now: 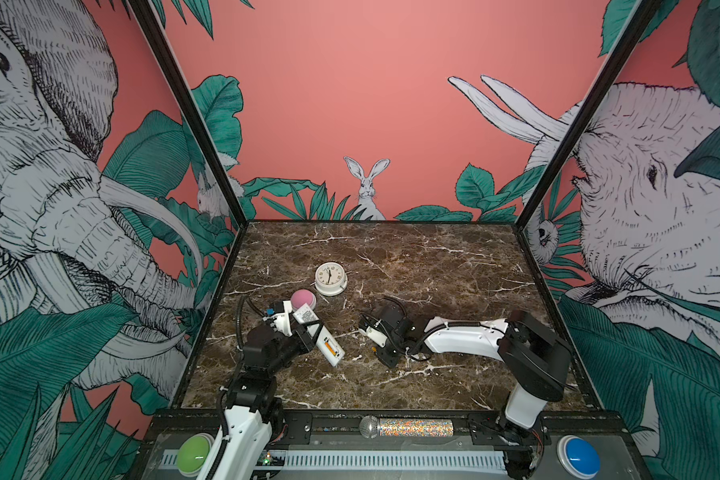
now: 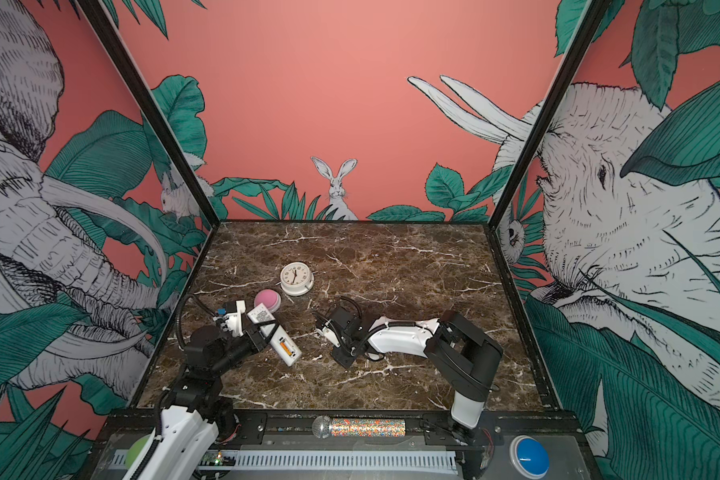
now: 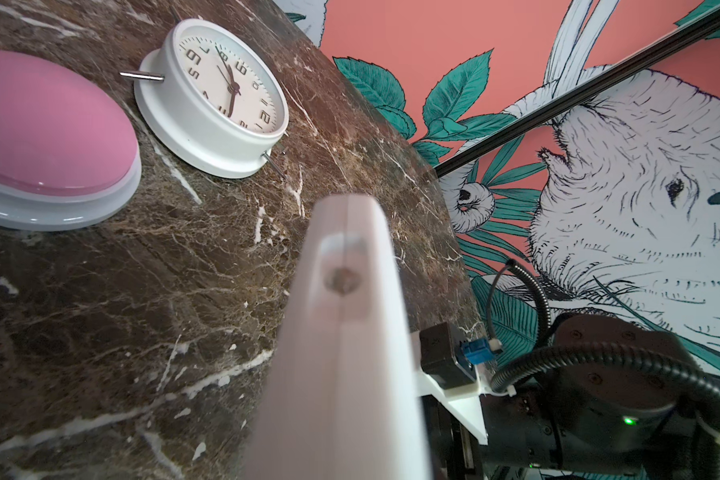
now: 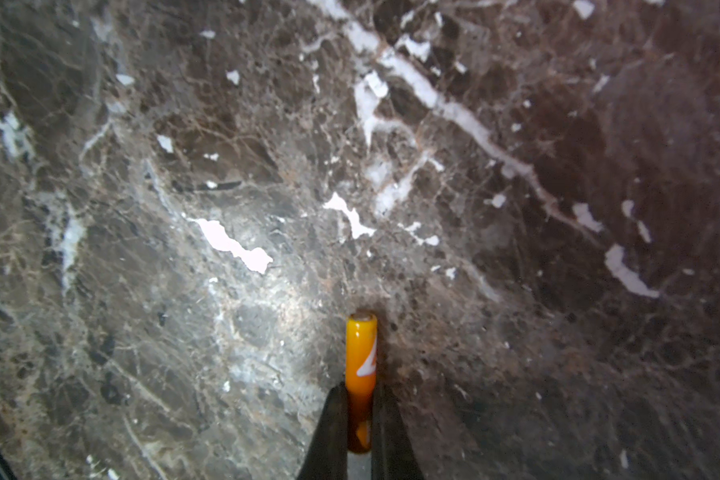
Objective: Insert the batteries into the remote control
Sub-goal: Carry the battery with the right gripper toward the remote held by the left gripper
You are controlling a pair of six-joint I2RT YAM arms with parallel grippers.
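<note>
In both top views the long white remote control lies slanted at the left, back side up. Its label end is near the pink button. An open bay near its front end shows one orange battery. My left gripper is shut across the remote, nearer its label end. In the left wrist view the remote fills the centre, blurred, and hides the jaws. My right gripper is shut on a second orange battery, close above the marble. In a top view that gripper is right of the remote and apart from it.
A round white clock and a pink dome button sit behind the remote. A glittery microphone lies on the front rail, between a green button and a blue button. Printed walls enclose the marble table.
</note>
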